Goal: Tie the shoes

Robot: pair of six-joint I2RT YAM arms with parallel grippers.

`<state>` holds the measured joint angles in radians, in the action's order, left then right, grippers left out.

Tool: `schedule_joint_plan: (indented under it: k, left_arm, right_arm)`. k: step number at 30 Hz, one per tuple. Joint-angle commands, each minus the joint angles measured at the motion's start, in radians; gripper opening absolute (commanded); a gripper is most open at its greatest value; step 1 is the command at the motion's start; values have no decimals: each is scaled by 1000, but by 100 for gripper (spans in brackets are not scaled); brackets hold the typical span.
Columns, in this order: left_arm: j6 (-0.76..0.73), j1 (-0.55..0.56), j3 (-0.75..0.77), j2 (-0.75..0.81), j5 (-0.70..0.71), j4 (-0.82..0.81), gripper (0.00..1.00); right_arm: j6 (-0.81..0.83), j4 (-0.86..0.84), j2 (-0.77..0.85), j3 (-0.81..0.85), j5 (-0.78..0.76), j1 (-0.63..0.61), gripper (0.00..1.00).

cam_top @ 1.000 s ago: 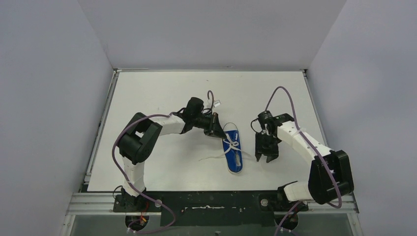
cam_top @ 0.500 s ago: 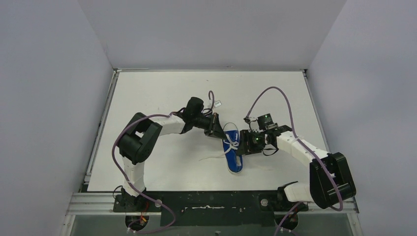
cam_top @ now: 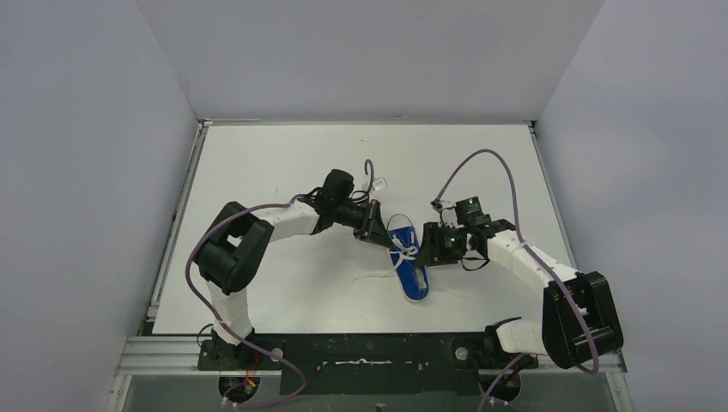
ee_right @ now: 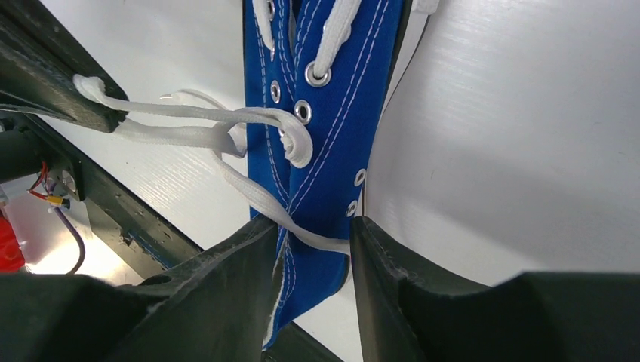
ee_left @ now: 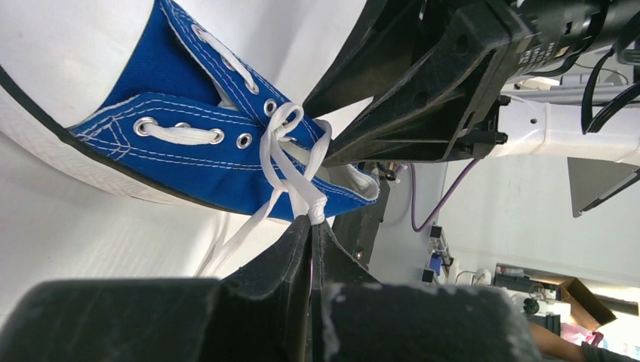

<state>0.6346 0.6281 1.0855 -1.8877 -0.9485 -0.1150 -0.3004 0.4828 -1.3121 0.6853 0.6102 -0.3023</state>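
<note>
The blue shoe (cam_top: 414,273) lies mid-table with its white toe cap pointing at the far edge. Its white laces (ee_left: 290,162) are crossed loosely over the tongue. My left gripper (cam_top: 378,232) sits at the laces' left side. In its wrist view, the left gripper (ee_left: 312,220) is shut on a bunch of lace just off the shoe (ee_left: 181,162). My right gripper (cam_top: 427,249) is at the shoe's right side. The right gripper (ee_right: 313,226) is open, straddling the blue collar (ee_right: 321,188), and one lace strand (ee_right: 256,197) runs across the gap between its fingers.
A loose lace end (cam_top: 371,275) trails on the white table (cam_top: 283,163) to the left of the shoe. A small white tag (cam_top: 379,181) lies behind the left wrist. Grey walls enclose the table on three sides.
The right arm swung in from the right and turned its gripper onto the shoe's side. The left gripper kept its hold on the lace and barely moved.
</note>
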Motion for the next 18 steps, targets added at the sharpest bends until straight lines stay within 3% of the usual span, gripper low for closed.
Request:
schedule_joint_plan:
  k: [1,8,11,18]
  left_arm:
    - [-39,12,11,35,-32,20,0]
    - [-57,28,20,25,-40,52,0]
    - [-123,29,18,39,-19,144,0]
    - [-262,48,30,47,-7,320,0]
  right_arm:
    - [-8,-34,57,6,0,5,42]
    - [5,-38,36,12,12,18,35]
    - [11,-28,29,18,17,24,27]
    - [5,-26,43,22,24,30,23]
